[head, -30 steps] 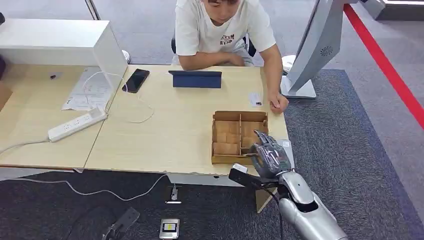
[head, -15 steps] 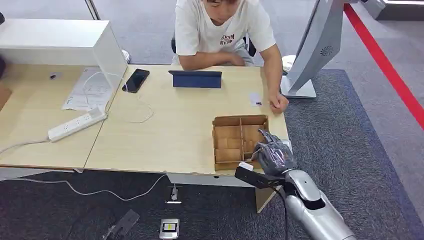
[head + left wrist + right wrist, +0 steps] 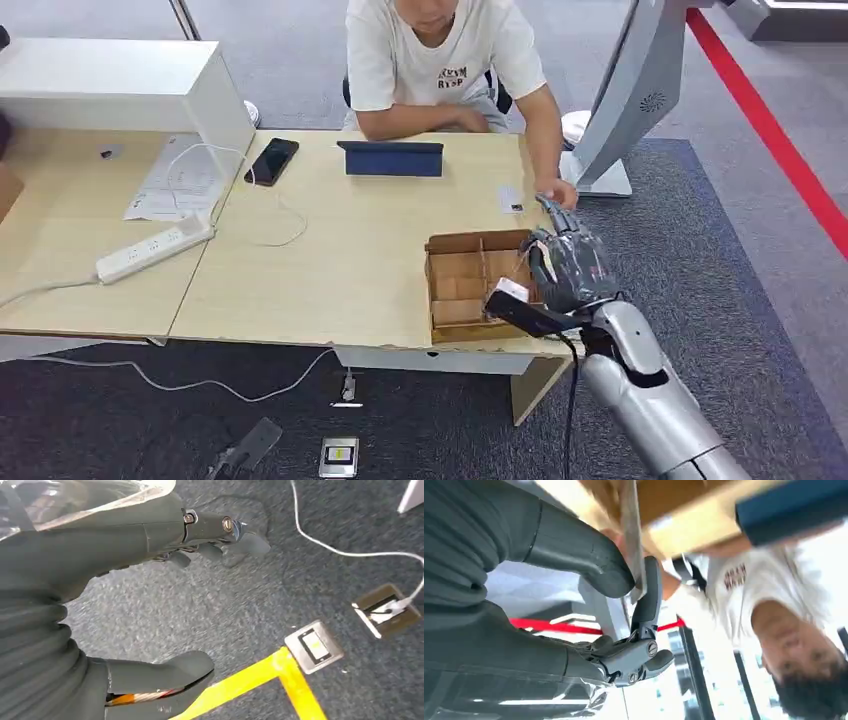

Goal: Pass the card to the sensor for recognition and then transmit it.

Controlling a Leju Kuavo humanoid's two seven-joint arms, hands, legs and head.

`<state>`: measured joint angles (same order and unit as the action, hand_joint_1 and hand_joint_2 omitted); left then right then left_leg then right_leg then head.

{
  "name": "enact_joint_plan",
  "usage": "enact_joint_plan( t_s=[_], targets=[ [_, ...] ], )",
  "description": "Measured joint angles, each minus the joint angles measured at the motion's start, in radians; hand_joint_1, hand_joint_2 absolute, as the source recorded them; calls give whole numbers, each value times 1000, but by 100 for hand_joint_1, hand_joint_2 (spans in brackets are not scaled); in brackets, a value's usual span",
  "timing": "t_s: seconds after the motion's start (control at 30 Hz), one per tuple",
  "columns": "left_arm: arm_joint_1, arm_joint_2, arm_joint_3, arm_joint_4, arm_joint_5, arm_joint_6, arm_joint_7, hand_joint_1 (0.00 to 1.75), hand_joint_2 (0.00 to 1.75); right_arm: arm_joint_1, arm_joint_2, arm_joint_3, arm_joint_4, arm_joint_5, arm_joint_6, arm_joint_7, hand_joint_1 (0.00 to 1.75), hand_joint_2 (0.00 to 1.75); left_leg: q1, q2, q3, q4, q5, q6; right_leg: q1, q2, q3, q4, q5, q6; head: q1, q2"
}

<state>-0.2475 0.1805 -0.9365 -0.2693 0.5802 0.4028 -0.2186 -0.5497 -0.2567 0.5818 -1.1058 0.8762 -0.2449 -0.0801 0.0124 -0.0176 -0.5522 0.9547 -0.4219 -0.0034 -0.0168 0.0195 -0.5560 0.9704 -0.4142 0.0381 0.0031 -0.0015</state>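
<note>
Your right robot hand (image 3: pixel 568 268) pinches the card (image 3: pixel 633 540) between thumb and a finger, raised above the right end of the wooden divided box (image 3: pixel 478 283) on the surface (image 3: pixel 330 260). Your left robot hand (image 3: pixel 100 595) hangs over the carpet, fingers apart, holding nothing. A person (image 3: pixel 445 62) sits across from you.

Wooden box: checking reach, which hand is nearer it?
Right. The right hand hovers by the wooden box's right side, pinching a card; the left hand hangs over carpet.
</note>
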Motion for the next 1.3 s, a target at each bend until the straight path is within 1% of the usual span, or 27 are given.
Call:
enact_joint_plan(
  t_s=[0.2, 0.37, 0.47, 0.57, 0.67, 0.8, 0.87, 1.03, 1.17, 1.3],
  targets=[
    [1, -5, 0, 0, -8, 4, -10, 0, 175, -56, -12, -57, -59, -2, 3, -12, 175, 175, 0, 0, 0, 0, 0, 0, 0, 0, 0, 0, 0, 0, 0, 0],
    [0, -7, 0, 0, -11, 3, -14, 0, 175, -93, -4, -71, -61, 12, 7, -52, 175, 175, 0, 0, 0, 0, 0, 0, 0, 0, 0, 0, 0, 0, 0, 0],
    [-2, -8, 0, 0, -15, -5, -13, 0, 175, -127, 13, -70, -38, 13, 10, -92, 175, 175, 0, 0, -1, 0, 0, 0, 0, 0, 0, 1, 0, 0, 0, 0],
    [-7, -8, 0, 0, -27, -18, -2, 0, 175, -194, 37, -68, 23, 2, 21, -145, 175, 175, 0, 0, -1, 0, 0, 0, 0, 0, 0, 1, 0, 0, 0, 0],
    [-19, -8, 0, -1, -48, -38, 19, 0, 175, -303, 70, -61, 133, -29, 46, -199, 175, 175, 0, -1, -1, 0, 1, 0, 0, 0, 0, 1, 0, 0, 0, 0],
    [-41, -6, -4, -4, -81, -65, 43, 0, 175, -443, 119, -52, 289, -34, 90, -208, 175, 175, 0, -1, -1, 0, 1, 0, 0, 0, 0, 1, 1, 0, 0, 0],
    [-51, -5, -5, -8, -94, -72, 51, 0, 175, -492, 143, -47, 357, -32, 110, -202, 175, 175, 0, -1, -1, 0, 1, 0, 0, 0, 0, 1, 1, 0, 0, 0],
    [-64, -4, -11, -12, -107, -76, 67, 0, 175, -547, 185, -30, 482, 2, 135, -194, 175, 175, 0, -1, -1, 0, 0, 0, 0, 0, -1, 1, 0, 0, 0, 0],
    [-64, -1, -13, -16, -108, -80, 70, 0, 175, -555, 210, -14, 554, 13, 138, -180, 175, 175, 0, -1, -1, 0, 0, 0, 0, 0, -1, 1, 0, 0, 0, 0],
    [-62, 0, -14, -18, -107, -78, 76, 0, 175, -555, 219, -5, 606, 10, 135, -176, 175, 175, 0, -1, -1, 0, 0, 0, 0, 0, -1, 1, 0, 0, 0, 0]
  ],
)
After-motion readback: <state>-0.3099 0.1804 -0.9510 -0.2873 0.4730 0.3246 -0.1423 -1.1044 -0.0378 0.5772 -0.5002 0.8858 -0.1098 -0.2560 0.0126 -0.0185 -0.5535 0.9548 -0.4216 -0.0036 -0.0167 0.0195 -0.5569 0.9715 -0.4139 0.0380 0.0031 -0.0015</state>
